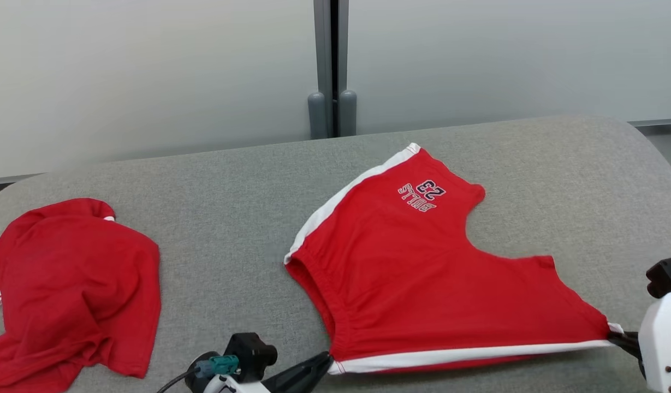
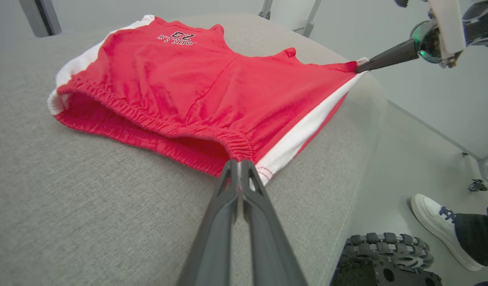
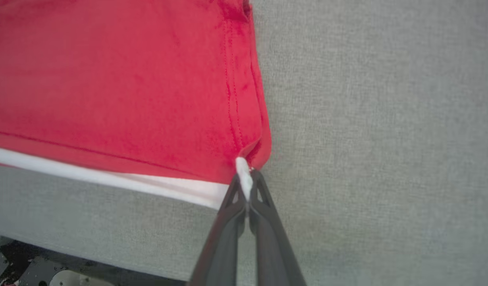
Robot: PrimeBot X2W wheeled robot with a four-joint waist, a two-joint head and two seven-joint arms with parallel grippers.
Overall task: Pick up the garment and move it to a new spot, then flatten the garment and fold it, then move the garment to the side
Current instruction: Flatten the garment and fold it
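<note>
The garment (image 1: 422,273) is a pair of red shorts with white side stripes and a "BULLS 23" print, spread on the grey padded table (image 1: 231,218). My left gripper (image 1: 328,360) is shut on the waistband corner at the near white stripe, seen close in the left wrist view (image 2: 240,162). My right gripper (image 1: 612,334) is shut on the leg-hem corner of the same stripe, which the right wrist view (image 3: 245,178) shows pinched white between the fingers. In the left wrist view the right gripper (image 2: 359,68) holds the garment's (image 2: 196,83) far corner. The stripe stretches taut between both grippers.
A second red garment (image 1: 67,289) lies crumpled at the table's left. The table's near edge runs just below both grippers. A dark post (image 1: 331,65) stands behind the table. A person's white shoe (image 2: 434,218) and the robot's wheel (image 2: 386,258) are on the floor to the right.
</note>
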